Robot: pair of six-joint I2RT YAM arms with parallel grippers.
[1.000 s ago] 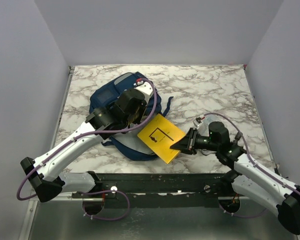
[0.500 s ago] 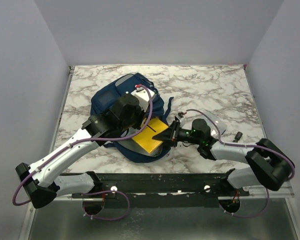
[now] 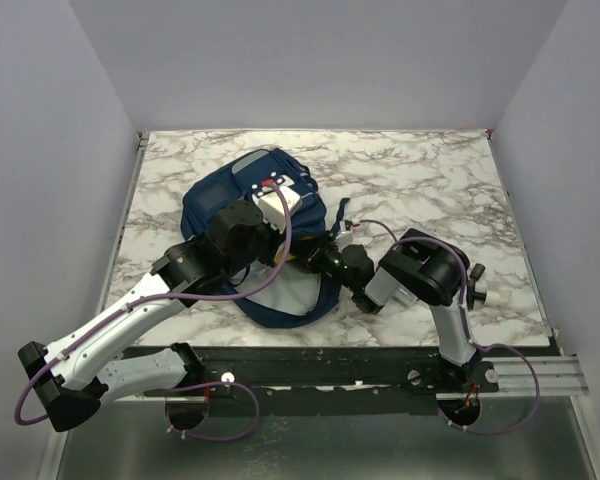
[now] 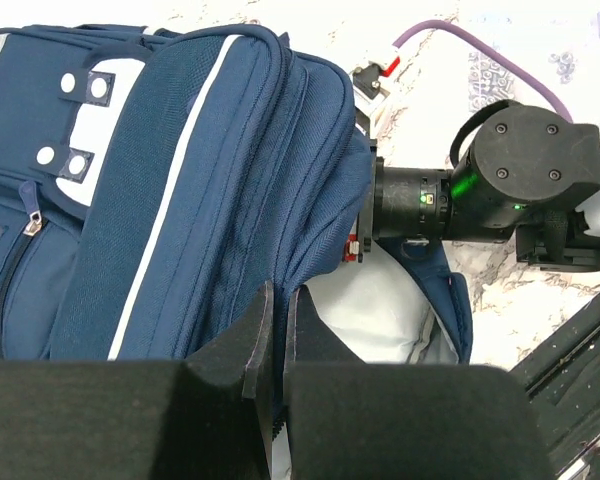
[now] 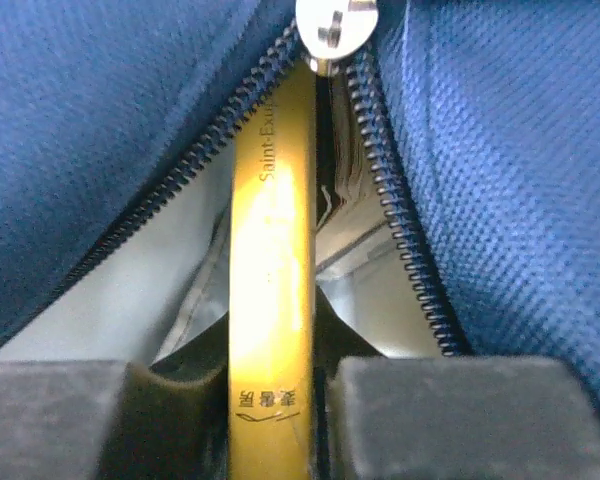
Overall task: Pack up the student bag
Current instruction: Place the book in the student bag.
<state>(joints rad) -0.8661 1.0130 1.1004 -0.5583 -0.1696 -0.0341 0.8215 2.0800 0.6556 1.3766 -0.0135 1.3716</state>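
Note:
The navy student bag [image 3: 220, 200] lies on the marble table, its main opening facing right. My left gripper [image 3: 270, 258] is shut on the upper edge of that opening [image 4: 277, 300], and the pale lining [image 4: 380, 310] shows below. My right gripper [image 3: 325, 262] reaches into the opening from the right. In the right wrist view it [image 5: 270, 370] is shut on a yellow book [image 5: 272, 250], seen spine-on between the two zipper rows, under the silver zipper pull [image 5: 335, 25]. The book is mostly hidden in the top view. The bag also shows in the left wrist view [image 4: 180, 180].
The marble table [image 3: 420, 180] is walled on the left, back and right. A small dark object [image 3: 477, 272] lies near the right arm's elbow. A black rail [image 3: 330, 360] runs along the near edge. Bag straps trail toward the right [image 3: 338, 205].
My right gripper has moved left with the yellow book, pushing it into the bag's opening until the book is mostly hidden from above. My left gripper has stayed on the opening's edge.

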